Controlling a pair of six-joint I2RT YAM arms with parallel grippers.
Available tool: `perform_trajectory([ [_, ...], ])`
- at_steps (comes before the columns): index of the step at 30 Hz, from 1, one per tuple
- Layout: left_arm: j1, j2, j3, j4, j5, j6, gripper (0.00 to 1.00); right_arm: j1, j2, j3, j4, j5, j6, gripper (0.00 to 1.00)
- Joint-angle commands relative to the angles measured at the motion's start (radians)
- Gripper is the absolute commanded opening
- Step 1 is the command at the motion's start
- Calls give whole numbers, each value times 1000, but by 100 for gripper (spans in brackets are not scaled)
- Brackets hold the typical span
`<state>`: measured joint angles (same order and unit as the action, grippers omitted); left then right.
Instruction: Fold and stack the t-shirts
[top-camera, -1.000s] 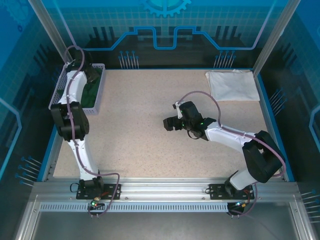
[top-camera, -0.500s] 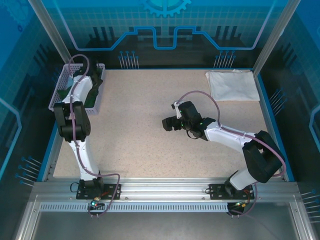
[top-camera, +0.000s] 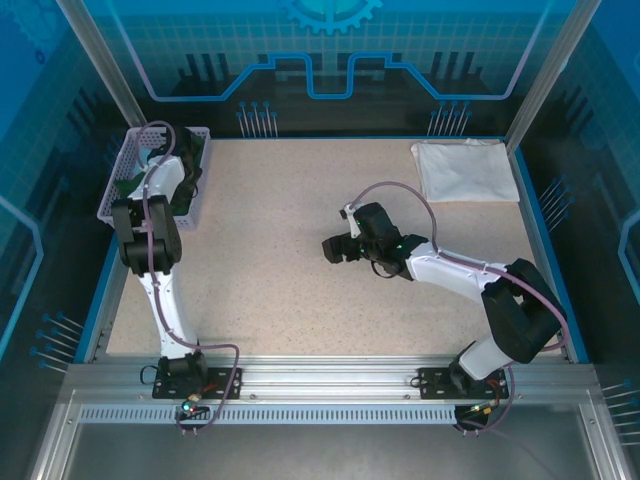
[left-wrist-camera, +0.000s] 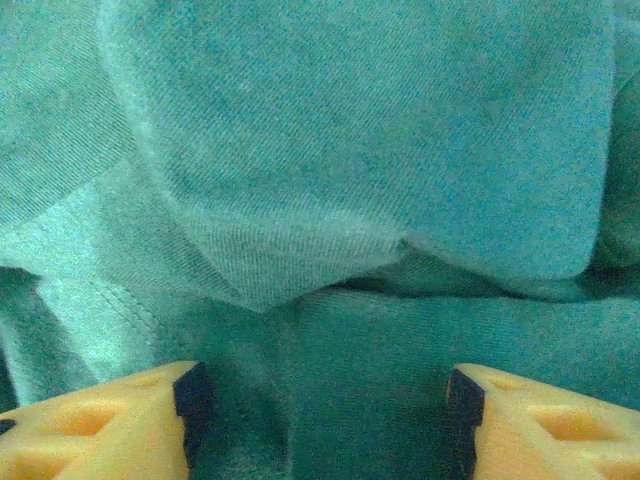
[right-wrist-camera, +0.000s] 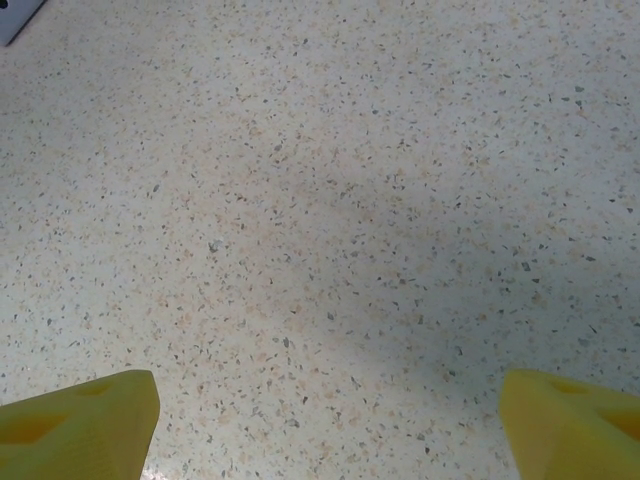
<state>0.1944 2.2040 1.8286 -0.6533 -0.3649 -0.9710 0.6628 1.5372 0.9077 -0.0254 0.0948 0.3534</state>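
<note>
I take the white basket (top-camera: 112, 205) as my reference; it sits at the far left corner of the table (top-camera: 280, 300). The dark green t-shirt (top-camera: 128, 183) lies inside this basket, crumpled, and a part of it shows through the basket wall. My left arm reaches over the basket rim and points down into it.

From the left wrist camera I see the left gripper (left-wrist-camera: 320, 405) very close above the green cloth (left-wrist-camera: 350, 180). Its two yellow fingers (left-wrist-camera: 110, 425) stand a moderate way apart. A thick rounded fold of the shirt hangs just beyond the fingertips, and flatter cloth lies in the gap between them. I cannot see either pad pressing on the cloth, so I would not call it a grip.

The white t-shirt (top-camera: 465, 170) lies well apart from the basket, far to its right, at the opposite far corner of the table. It is flat and looks folded into a rough rectangle.

The right gripper (top-camera: 330, 248) is also well to the right of the basket and nearer to the arm bases, about over the middle of the table. Its fingers (right-wrist-camera: 80, 420) are spread wide, and between them there is speckled table surface (right-wrist-camera: 330, 200). It holds nothing.
</note>
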Motion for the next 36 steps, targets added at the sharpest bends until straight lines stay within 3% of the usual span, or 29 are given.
perform_trajectory([
  [1,-4,7,24,23,34,-8,56,20,14,32,-23,-9,-17,88],
  [4,-3,-2,19,22,31,-5,38,21,12,34,-27,-6,-19,88],
  [9,-11,-79,6,51,-22,55,1,21,11,34,-27,-4,-21,88],
  [17,-60,-311,-64,215,-209,251,0,23,14,35,-28,-6,-21,88],
  [23,-139,-503,-97,391,-243,405,0,23,0,29,-33,19,-19,88],
  [30,-438,-620,119,529,-237,731,0,23,-17,14,-21,61,-13,88],
  [36,-682,-510,396,390,-158,818,0,21,-54,-12,-9,128,-1,88],
])
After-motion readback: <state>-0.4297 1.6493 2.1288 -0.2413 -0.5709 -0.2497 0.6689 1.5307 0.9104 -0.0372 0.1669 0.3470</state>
